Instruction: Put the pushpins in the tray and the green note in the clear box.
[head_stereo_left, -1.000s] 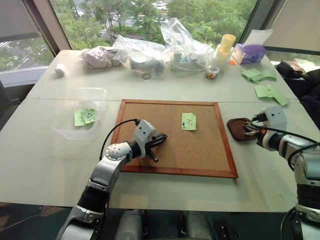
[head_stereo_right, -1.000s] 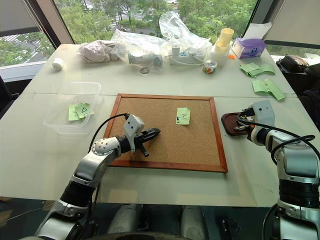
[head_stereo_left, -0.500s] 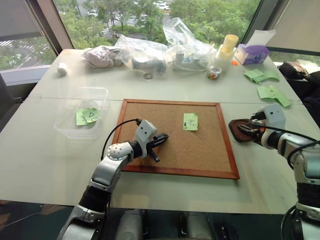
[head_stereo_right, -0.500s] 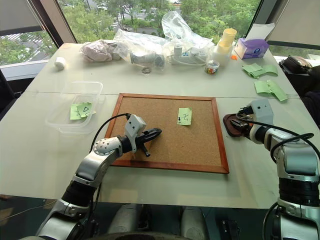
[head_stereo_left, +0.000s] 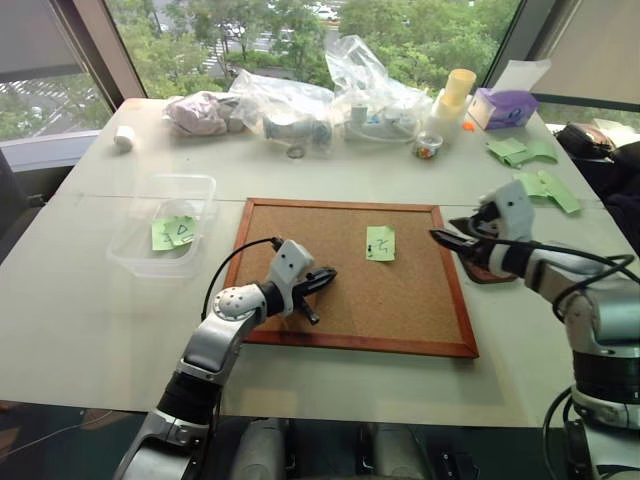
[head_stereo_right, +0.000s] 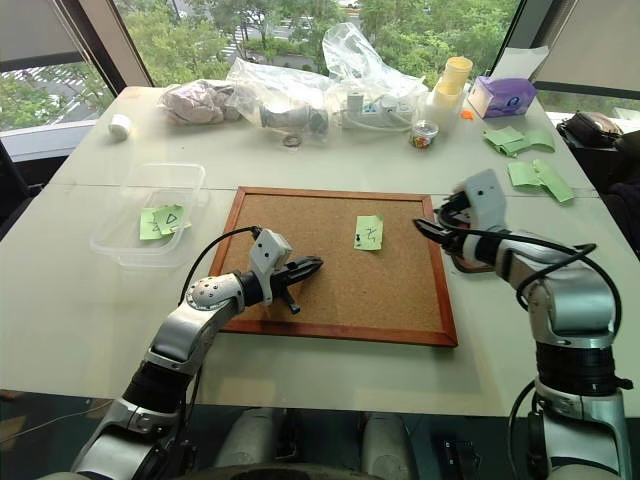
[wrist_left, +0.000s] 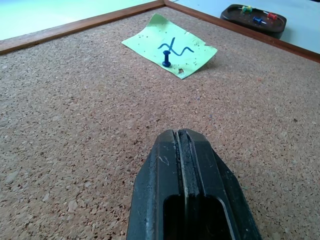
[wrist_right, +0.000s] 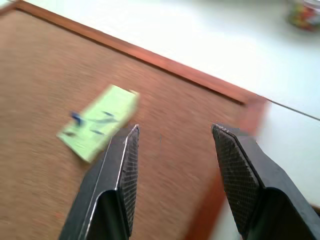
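Right gripper (wrist_right: 172, 137) spread, empty, over corkboard (head_stereo_left: 400, 300) right edge beside tray (wrist_left: 254, 13). Left gripper (wrist_left: 186, 145) pressed together above cork. Green note (wrist_left: 170, 46) pinned by blue pushpin (wrist_left: 166, 63). Clear box (head_stereo_left: 140, 255) left of the board.

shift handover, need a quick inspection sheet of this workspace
surface: pale table with a corkboard in the middle
job's things: green note on the corkboard, held by a blue pin; tray off the board's right edge with three pins in it; clear box left of the board, holding a green note marked with a triangle
clutter: plastic bags, cup stack, purple box, loose green sheets along the far edge
grippers: left tool shut, empty, over the corkboard; right tool open, empty, above the board's right edge, aimed at the note
cables: black cable looped over the left arm
surroundings: windows with trees outside
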